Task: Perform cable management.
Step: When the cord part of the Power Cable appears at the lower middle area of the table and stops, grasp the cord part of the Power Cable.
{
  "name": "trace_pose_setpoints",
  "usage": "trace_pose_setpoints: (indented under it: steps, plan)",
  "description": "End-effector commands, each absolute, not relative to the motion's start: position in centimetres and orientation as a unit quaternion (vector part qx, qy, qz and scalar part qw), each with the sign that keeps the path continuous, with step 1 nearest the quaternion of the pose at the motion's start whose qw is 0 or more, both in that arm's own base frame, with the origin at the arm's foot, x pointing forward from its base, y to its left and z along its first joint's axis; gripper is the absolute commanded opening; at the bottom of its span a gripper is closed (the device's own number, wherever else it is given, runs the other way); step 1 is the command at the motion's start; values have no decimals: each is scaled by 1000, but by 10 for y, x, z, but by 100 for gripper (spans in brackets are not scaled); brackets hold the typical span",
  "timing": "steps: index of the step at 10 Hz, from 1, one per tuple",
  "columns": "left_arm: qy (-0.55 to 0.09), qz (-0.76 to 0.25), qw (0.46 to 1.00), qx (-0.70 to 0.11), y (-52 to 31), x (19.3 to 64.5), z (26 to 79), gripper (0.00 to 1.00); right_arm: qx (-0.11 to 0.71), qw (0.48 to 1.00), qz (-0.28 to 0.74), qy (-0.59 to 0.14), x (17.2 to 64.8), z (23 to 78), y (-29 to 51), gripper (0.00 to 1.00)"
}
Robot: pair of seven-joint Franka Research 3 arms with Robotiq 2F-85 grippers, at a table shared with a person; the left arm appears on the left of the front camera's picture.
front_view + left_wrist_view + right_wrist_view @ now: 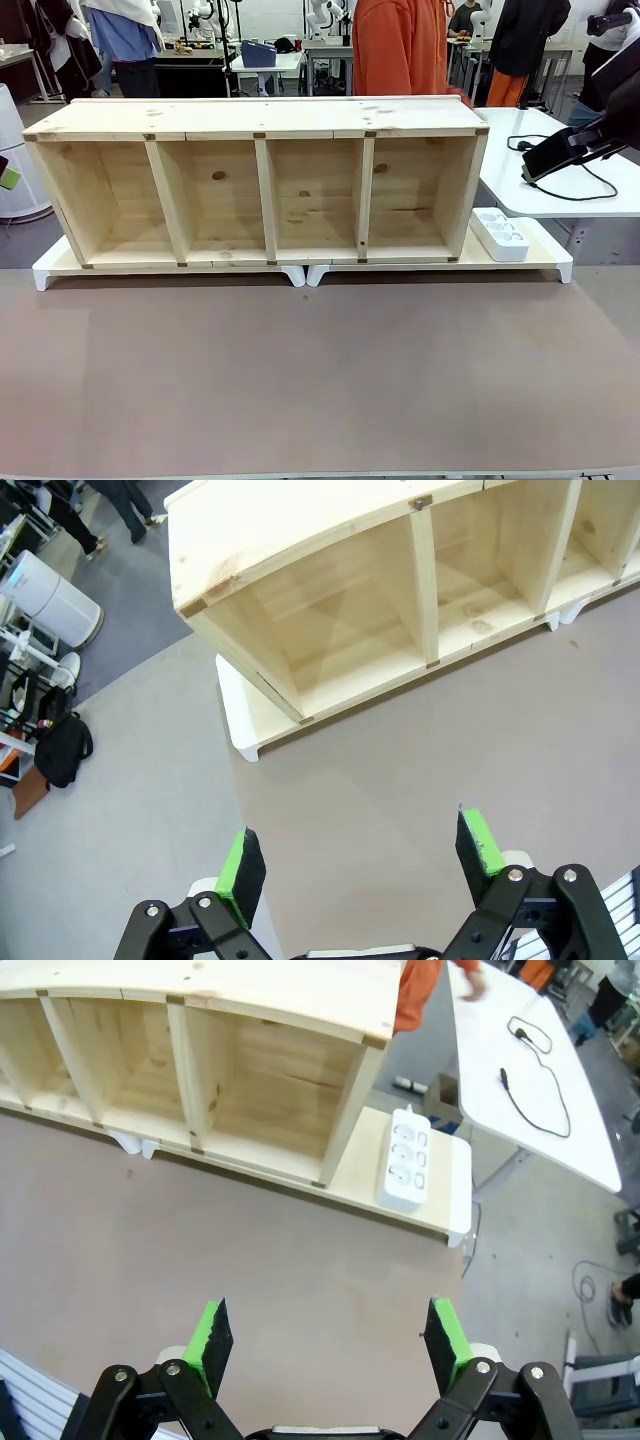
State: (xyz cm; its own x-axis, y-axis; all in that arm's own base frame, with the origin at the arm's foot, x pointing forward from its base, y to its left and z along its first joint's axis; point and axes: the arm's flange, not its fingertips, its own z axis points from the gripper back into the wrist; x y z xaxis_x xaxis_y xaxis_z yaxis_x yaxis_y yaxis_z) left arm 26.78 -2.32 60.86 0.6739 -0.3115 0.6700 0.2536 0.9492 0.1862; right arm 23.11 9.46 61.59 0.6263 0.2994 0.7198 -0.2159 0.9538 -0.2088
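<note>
The cable (590, 198) is a thin black cord lying in loose curves on the white side table (545, 205) to the right of the shelf. In the right wrist view its small plug end (504, 1079) rests on that table too. My right gripper (328, 1343) hangs open high above the brown tabletop, well short of the cable, with nothing between its green pads. My left gripper (360, 855) is also open and empty, above the table's left end near the shelf's left corner.
A long wooden shelf (265, 120) with several open compartments stands on white risers across the table. A white power strip (500, 235) lies on the riser at its right end. A person in orange (400, 45) stands behind the shelf, one hand (470, 980) over the side table.
</note>
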Motion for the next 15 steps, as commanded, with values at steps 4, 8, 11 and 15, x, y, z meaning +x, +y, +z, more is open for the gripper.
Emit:
trace_pose_setpoints:
  steps: [4, 8, 11, 15]
  plan:
    - [-374, -158, 913, 44, -27, 267, 609, 100, -52, 900, 142, -409, 231, 616, 94, 100]
    - [-374, -158, 913, 44, -27, 267, 609, 100, -52, 900, 142, -409, 231, 616, 94, 100]
    - [-374, -158, 913, 44, -27, 267, 609, 100, -52, 900, 142, -409, 231, 616, 94, 100]
    - [-374, -158, 913, 44, -27, 267, 609, 100, -52, 900, 142, -409, 231, 616, 94, 100]
